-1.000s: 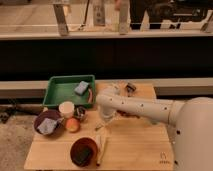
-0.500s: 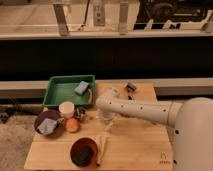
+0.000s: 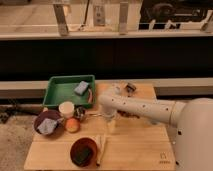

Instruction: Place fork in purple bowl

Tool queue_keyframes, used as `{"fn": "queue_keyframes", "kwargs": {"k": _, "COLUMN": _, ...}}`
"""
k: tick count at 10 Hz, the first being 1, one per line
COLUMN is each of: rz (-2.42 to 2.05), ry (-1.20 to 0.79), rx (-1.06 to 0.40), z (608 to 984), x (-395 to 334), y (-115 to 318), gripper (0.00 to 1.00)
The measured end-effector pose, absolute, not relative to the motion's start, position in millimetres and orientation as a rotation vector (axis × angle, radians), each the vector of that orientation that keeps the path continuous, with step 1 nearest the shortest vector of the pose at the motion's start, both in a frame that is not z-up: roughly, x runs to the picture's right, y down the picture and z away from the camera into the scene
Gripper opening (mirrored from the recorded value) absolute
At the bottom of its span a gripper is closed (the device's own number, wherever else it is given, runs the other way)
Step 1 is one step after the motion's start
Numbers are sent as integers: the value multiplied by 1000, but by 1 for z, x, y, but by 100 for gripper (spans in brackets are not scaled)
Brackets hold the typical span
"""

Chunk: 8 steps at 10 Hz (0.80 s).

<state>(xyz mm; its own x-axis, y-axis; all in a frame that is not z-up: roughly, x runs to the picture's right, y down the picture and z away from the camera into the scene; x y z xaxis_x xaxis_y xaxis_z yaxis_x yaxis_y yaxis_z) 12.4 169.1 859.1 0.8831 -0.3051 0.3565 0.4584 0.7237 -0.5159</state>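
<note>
- Gripper (image 3: pixel 110 121) hangs downward from the end of the white arm (image 3: pixel 145 107), which reaches in from the right across the middle of the wooden table (image 3: pixel 140 147).
- Whether its fingers are apart or together I cannot tell, and nothing can be made out between them.
- Fork (image 3: pixel 93 114) shows as a thin silvery line lying on the table just left of the gripper, running toward the small dark object (image 3: pixel 80 113) beside the white cup; whether the gripper touches it I cannot tell.
- Purple bowl (image 3: pixel 48 123) sits at the left edge of the table, with a pale bluish-grey piece (image 3: pixel 46 126) lying inside it.
- An orange round fruit (image 3: pixel 73 125) rests just right of the purple bowl, touching or nearly touching its rim.
- White cup (image 3: pixel 66 108) stands behind the fruit, near the front edge of the green tray (image 3: pixel 60 92).
- The green tray lies at the back left of the table and holds a blue sponge (image 3: pixel 81 88) in its right half.
- Reddish-brown bowl (image 3: pixel 83 151) sits at the front of the table with something dark inside.
- Pale cream stick-like utensil (image 3: pixel 103 145) and a black-handled utensil (image 3: pixel 98 156) lie just right of that bowl, side by side.
- A small dark item (image 3: pixel 130 88) lies at the back of the table, behind the arm.
</note>
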Motion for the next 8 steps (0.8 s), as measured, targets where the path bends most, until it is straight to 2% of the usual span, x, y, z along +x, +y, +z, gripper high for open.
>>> {"fn": "queue_keyframes", "kwargs": {"k": 3, "rz": -297, "ry": -209, "rx": -685, "z": 856, "x": 26, "y": 141, "gripper": 80}}
{"fn": "queue_keyframes", "kwargs": {"k": 7, "rz": -122, "ry": -176, "rx": -783, "z": 884, "x": 21, "y": 150, "gripper": 80}}
{"fn": "queue_keyframes", "kwargs": {"k": 8, "rz": -90, "ry": -192, "rx": -791, "z": 888, "x": 17, "y": 152, "gripper": 77}}
